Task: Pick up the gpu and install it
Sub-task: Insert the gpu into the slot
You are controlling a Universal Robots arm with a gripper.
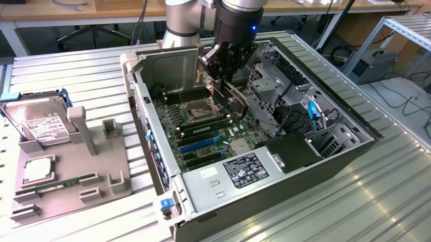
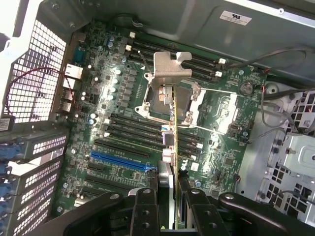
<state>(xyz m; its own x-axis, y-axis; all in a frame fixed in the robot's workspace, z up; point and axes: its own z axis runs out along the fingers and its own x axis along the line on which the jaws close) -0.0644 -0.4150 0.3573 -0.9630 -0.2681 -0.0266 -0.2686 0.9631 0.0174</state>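
The gripper (image 2: pixel 171 199) is clamped on the gpu (image 2: pixel 170 71), held edge-on above the motherboard (image 2: pixel 118 98), clear of the case walls (image 2: pixel 167 19).

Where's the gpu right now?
In the exterior view's middle, the gpu is held edge-on in the gripper inside the open PC case, above the motherboard near the CPU socket.

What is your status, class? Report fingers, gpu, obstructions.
Fingers shut on the gpu. Gpu edge-on over the motherboard, above the CPU socket, not in a slot. Cables off to the side; nothing seen between.
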